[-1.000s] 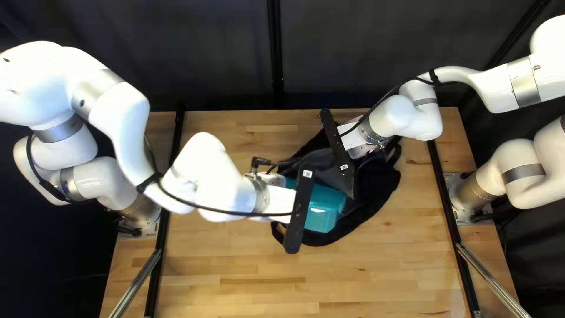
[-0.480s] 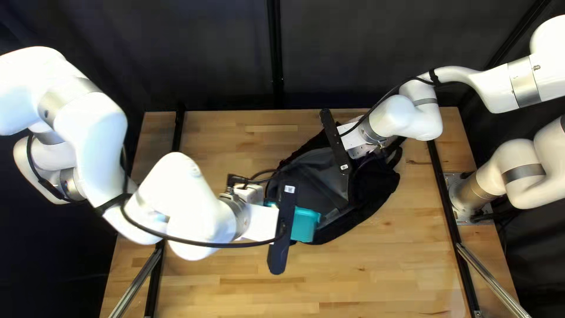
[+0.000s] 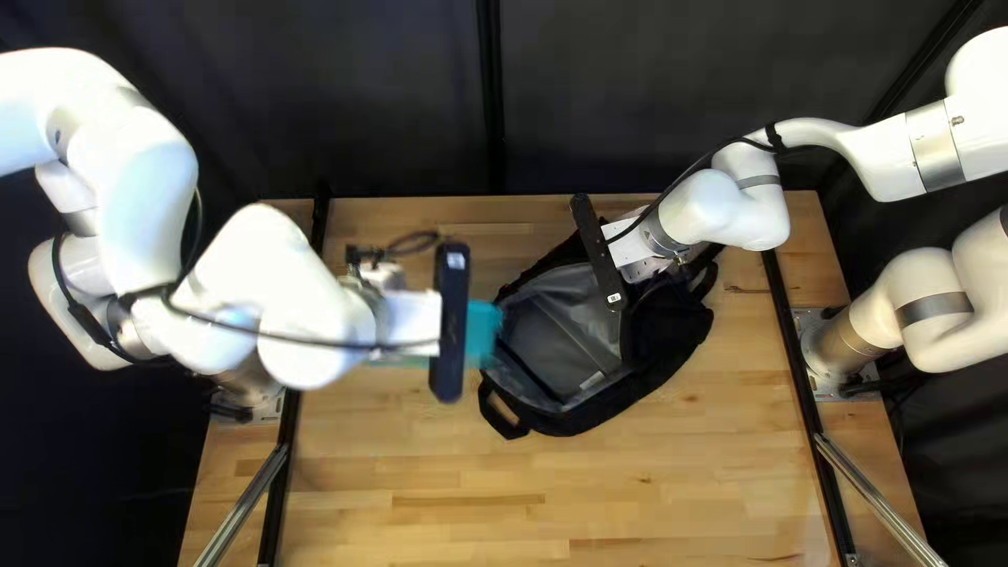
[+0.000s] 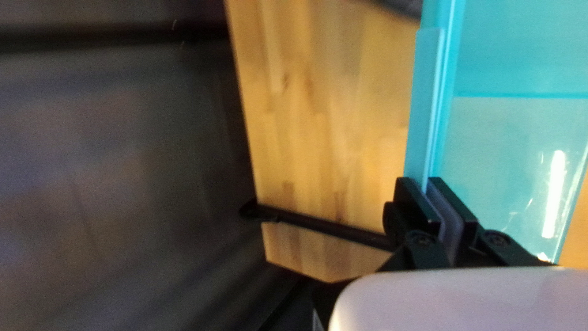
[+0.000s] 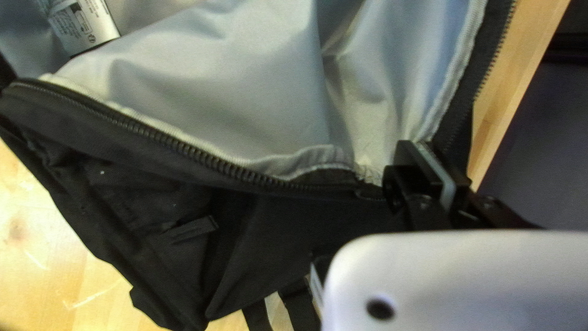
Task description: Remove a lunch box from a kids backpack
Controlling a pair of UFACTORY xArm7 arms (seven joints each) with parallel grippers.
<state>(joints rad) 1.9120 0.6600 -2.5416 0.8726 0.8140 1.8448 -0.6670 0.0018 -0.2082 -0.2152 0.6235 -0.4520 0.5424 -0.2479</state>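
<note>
Swinging off the backpack (image 3: 672,341), the lunch box (image 3: 482,334) is risking slipping: my left tool (image 4: 426,182) is pinching only its rim (image 4: 425,110), my right tool (image 5: 422,149) holding the backpack.

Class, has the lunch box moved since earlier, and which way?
Yes: in the top left view, the lunch box moved toward the left and far edges of the table.

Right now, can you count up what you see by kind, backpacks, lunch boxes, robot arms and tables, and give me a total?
Backpack: 1
Lunch box: 1
Robot arms: 2, the left arm and the right arm
Table: 1
Total: 5
</note>
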